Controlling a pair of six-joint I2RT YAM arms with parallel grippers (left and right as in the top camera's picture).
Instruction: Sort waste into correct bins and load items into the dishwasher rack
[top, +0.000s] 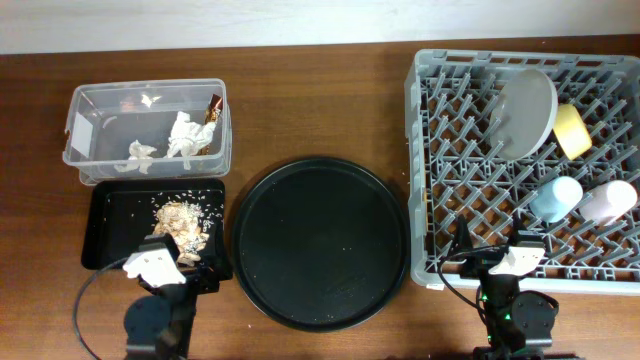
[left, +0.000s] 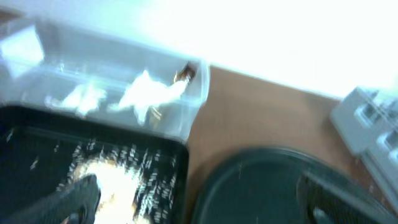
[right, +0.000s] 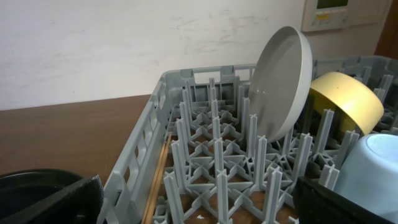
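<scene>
The clear tub (top: 95, 105) at the back left holds white tissues (top: 182, 135) and a dark wrapper (top: 212, 108). In front of it, the flat black tray (top: 110, 215) holds brownish food scraps (top: 180, 218). My left gripper (top: 185, 258) is open and empty over that tray's front right corner. The left wrist view is blurred and shows its gripper (left: 199, 202), the scraps (left: 109, 180) and the tub (left: 193, 93). The grey rack (top: 430, 150) holds the plate (top: 527, 112), yellow bowl (top: 572, 130), light blue cup (top: 556, 198) and pink cup (top: 610, 200). My right gripper (top: 490, 258) is open and empty at the rack's front edge, and also shows in the right wrist view (right: 199, 202).
A big round black tray (top: 322, 240) lies between the flat tray and the rack. Wooden chopsticks (right: 158, 180) lie inside the rack along its left wall. In the right wrist view the plate (right: 280, 81) stands on edge among the pegs, with the yellow bowl (right: 348, 99) beside it.
</scene>
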